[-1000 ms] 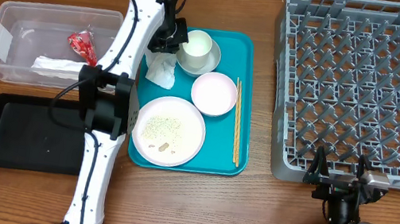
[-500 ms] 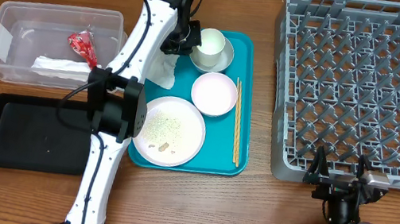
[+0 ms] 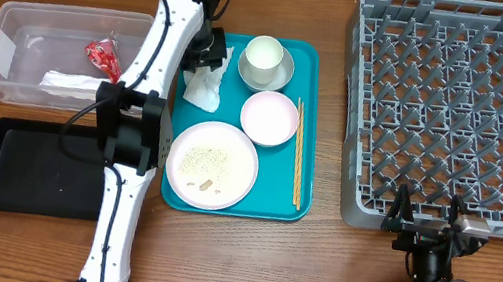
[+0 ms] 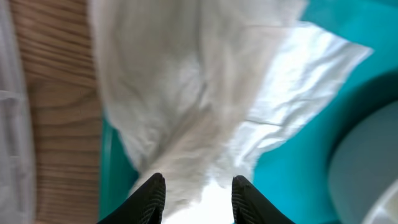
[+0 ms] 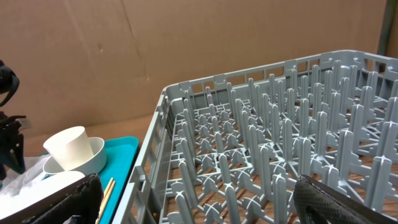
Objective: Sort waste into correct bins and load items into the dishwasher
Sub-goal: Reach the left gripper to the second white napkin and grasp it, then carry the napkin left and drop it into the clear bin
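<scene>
Two bins sit at the nine o'clock side of the desk (image 3: 262, 264). The clear tub (image 3: 35, 36) is toward ten o'clock and holds a red wrapper (image 3: 103, 57) and a white scrap (image 3: 68, 82). The black tray (image 3: 34, 172) lies just below it, toward eight o'clock.

Further right, the left arm reaches up the desk and the left gripper (image 3: 207, 53) hangs over the crumpled napkin (image 3: 203, 91). The napkin lies at the eleven o'clock corner of the teal tray (image 3: 274, 190) and seems to lap over its edge. In the wrist view the jaws are parted and released, with napkin filling the gap beyond them. We see no pinch on it yet.

At three o'clock of the gripper the cup (image 3: 263, 55) stands in a bowl (image 3: 282, 73). The pink bowl (image 3: 268, 118) sits mid-tray, and the plate (image 3: 240, 160) with its rice (image 3: 200, 160) is at seven o'clock. The chopsticks (image 3: 297, 158) lie along the three o'clock edge.

The dish rack (image 3: 458, 113) fills the two o'clock corner with no dishes in it. The right gripper (image 3: 427, 207) is parked at five o'clock, with its jaws wide and nothing in them.

We judge the step in hand to be lifting the napkin for a bin, and we see several risks:
- A shallow bite on one loose fold could let it slip out on the way toward nine o'clock.
- Closing too low could scrape the teal tray, nudge it and shake rice off the plate.
- A swing toward three o'clock could knock the cup.
- A trailing corner could snag on the tub's wall.
</scene>
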You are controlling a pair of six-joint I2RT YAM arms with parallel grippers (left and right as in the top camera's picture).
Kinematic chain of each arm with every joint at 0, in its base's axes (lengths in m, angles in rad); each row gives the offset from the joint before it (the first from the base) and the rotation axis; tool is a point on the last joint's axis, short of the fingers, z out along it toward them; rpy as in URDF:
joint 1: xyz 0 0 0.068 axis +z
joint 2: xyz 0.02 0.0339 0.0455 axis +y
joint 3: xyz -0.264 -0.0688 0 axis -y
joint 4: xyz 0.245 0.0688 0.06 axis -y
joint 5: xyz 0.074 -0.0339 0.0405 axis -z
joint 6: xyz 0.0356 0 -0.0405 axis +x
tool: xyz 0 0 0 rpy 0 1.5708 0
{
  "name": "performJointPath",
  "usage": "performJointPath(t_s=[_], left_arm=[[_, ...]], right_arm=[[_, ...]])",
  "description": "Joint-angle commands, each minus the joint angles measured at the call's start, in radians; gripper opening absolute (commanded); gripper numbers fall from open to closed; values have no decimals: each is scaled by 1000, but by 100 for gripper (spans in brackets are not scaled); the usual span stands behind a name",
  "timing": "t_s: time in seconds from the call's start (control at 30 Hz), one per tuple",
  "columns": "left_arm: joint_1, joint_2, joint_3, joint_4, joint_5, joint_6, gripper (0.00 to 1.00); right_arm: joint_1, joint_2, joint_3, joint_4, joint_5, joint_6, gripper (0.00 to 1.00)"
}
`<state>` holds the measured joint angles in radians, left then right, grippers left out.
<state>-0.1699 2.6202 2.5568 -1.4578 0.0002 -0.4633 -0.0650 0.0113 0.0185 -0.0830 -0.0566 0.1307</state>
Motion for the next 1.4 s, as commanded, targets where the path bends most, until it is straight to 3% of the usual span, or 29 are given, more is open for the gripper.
performJointPath(t_s=[0.0, 0.27, 0.43, 0.73, 0.87, 1.03, 1.2, 1.37], left_arm=[[-8, -39, -29, 2, -35, 23, 38], [-7, -39, -163, 72, -41, 23, 38], [-9, -44, -174, 73, -33, 61, 4], [-4, -133, 21, -9, -38, 41, 4], [16, -213, 85, -14, -82, -59, 4], [82, -299, 86, -66, -201, -269, 4], [187, -302, 82, -185, -211, -497, 4], [274, -270, 81, -232, -190, -571, 6]], right_arm=[[-3, -7, -10, 4, -8, 2, 100], [-3, -7, -10, 4, -8, 2, 100], [-3, -7, -10, 4, -8, 2, 100], [-3, -7, -10, 4, -8, 2, 100], [-3, -7, -10, 4, -8, 2, 100], [-3, -7, -10, 4, -8, 2, 100], [-3, -7, -10, 4, -8, 2, 100], [-3, -7, -10, 4, -8, 2, 100]])
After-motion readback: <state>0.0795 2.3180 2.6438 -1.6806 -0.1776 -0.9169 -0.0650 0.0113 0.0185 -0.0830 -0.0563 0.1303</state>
